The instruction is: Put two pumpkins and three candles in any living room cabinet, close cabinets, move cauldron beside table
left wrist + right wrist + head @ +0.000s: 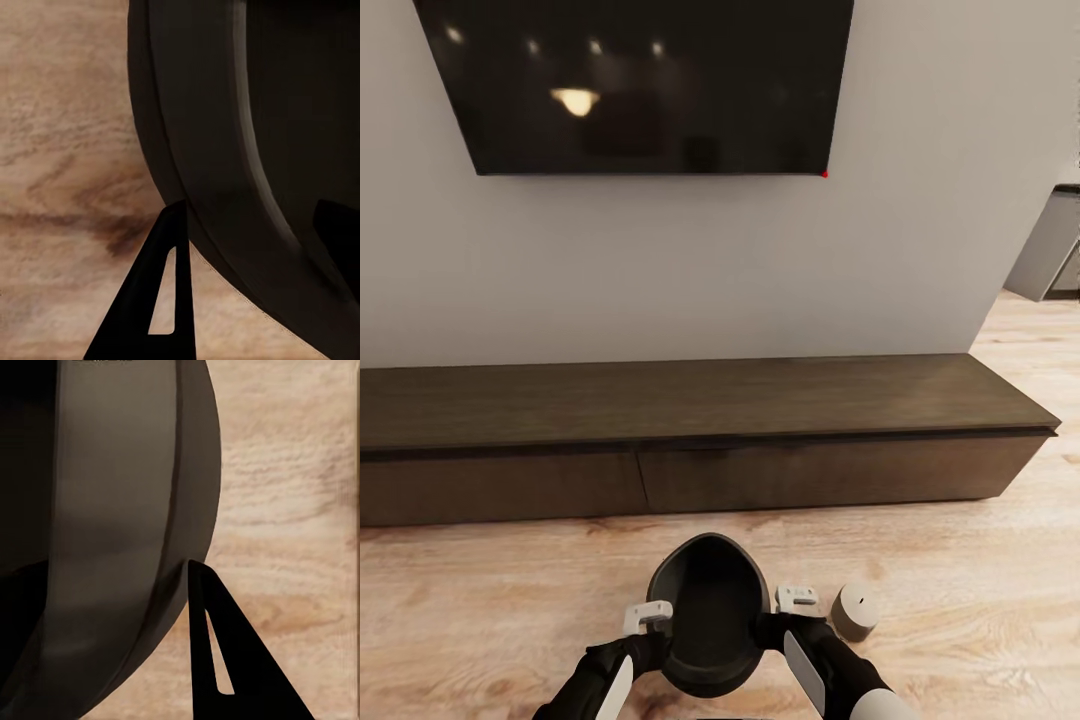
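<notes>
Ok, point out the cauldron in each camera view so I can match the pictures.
Head view: cauldron low at centre, held between both end effectors.
Left wrist view: its dark curved wall covers the right side.
Right wrist view: its wall covers the left side.
Shared landmark: the light wood floor beneath it.

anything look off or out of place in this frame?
One thing: a candle stands on the bare wood floor beside the right claw, not inside the cabinet, whose fronts look shut. Both claws grip the cauldron by its rim. No spills or damage visible.
</notes>
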Robot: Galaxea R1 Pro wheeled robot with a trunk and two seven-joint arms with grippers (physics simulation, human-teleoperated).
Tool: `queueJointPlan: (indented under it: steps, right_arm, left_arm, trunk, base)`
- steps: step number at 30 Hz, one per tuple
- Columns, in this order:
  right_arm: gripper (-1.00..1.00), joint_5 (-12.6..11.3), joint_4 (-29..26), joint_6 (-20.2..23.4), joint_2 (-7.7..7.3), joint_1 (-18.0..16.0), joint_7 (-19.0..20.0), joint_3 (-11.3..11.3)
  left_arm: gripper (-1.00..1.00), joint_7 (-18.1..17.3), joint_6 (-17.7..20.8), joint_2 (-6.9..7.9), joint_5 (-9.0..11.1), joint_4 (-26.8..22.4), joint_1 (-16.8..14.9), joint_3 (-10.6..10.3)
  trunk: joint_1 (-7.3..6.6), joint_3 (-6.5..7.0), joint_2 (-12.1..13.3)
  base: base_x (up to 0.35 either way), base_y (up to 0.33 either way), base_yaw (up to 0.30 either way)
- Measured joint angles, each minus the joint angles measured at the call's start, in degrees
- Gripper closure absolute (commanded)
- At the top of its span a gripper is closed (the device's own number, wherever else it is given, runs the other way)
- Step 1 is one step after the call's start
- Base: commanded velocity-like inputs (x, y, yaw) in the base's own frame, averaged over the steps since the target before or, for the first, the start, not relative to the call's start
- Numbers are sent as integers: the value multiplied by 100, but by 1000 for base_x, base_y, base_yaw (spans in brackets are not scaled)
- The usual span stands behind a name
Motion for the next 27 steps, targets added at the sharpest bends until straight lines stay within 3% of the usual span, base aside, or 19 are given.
queueJointPlan:
  steps: [23, 27]
  right_arm:
    - [100, 22, -7, 4, -1, 0, 4, -9]
    - [100, 30, -11, 12, -1, 0, 6, -13]
  left_arm:
    - [100, 10, -155, 0, -37, 0, 1, 8]
    - [100, 8, -153, 0, -34, 1, 0, 9]
  trunk:
    - [-59, 509, 31]
    - [-69, 598, 36]
  base:
    - [-1, 0, 0]
    - [-173, 0, 0]
